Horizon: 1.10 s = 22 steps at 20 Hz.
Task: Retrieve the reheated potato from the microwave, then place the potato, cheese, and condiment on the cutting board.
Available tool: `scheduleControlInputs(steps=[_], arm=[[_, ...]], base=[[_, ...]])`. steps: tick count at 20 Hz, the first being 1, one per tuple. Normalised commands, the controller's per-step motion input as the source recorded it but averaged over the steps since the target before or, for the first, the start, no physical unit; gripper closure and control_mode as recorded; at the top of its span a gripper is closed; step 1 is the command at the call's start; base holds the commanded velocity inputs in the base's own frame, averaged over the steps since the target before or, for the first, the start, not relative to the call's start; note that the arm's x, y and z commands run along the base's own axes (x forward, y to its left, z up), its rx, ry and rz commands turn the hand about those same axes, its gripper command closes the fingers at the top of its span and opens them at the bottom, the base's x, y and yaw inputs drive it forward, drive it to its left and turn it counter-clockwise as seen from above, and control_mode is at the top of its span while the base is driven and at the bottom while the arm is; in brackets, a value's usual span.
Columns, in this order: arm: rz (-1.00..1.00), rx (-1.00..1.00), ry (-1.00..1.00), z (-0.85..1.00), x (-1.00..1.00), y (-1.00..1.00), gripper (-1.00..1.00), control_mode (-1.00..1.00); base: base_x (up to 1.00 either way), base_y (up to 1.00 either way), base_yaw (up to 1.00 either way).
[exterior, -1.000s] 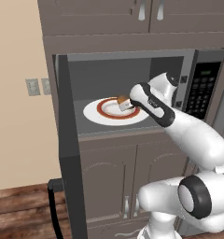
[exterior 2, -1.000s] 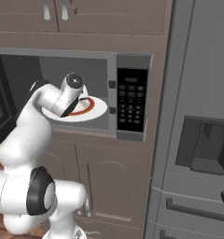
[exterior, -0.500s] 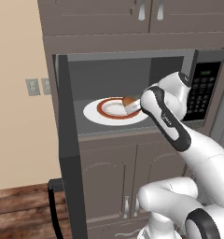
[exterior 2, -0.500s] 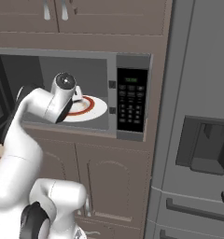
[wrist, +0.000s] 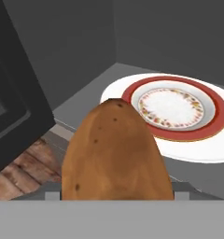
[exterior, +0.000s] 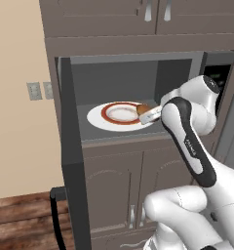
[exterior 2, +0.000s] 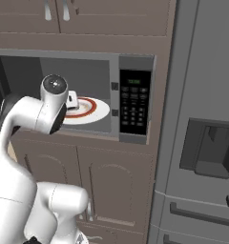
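While the microwave (exterior: 133,97) stands with its door (exterior: 72,161) swung wide, the tool (exterior: 149,115) reaches into the cavity at the right rim of the white red-ringed plate (exterior: 120,116). From the left base view, the potato (exterior: 144,109) shows as a small brown lump at the tool's tip, over the plate's edge. Seen from the hand, the potato (wrist: 116,154) sits close up between the fingers, clasped by the tool, with the plate (wrist: 179,112) beyond it. Across in the right base view, the keypad panel (exterior 2: 134,102) with its green display appears, and the arm hides the potato.
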Motion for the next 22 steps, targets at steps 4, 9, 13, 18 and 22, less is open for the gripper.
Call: scheduleControlInputs(steps=[4,9,13,18,22], arm=[[-0.06,0.00,0.00,0.11,-0.76,-0.20,1.00,-1.00],[-0.07,0.00,0.01,0.08,-0.71,-0.15,1.00,-1.00],[-0.14,0.00,0.16,0.00,-0.58,-0.01,1.00,-1.00],[-0.23,0.00,0.35,0.00,-0.26,0.00,1.00,-1.00],[-0.13,0.00,0.24,-0.05,-0.13,-0.10,1.00,-1.00]], base=[[0.00,0.00,0.00],[0.00,0.00,0.00],[0.00,0.00,0.00],[0.00,0.00,0.00],[0.00,0.00,0.00]])
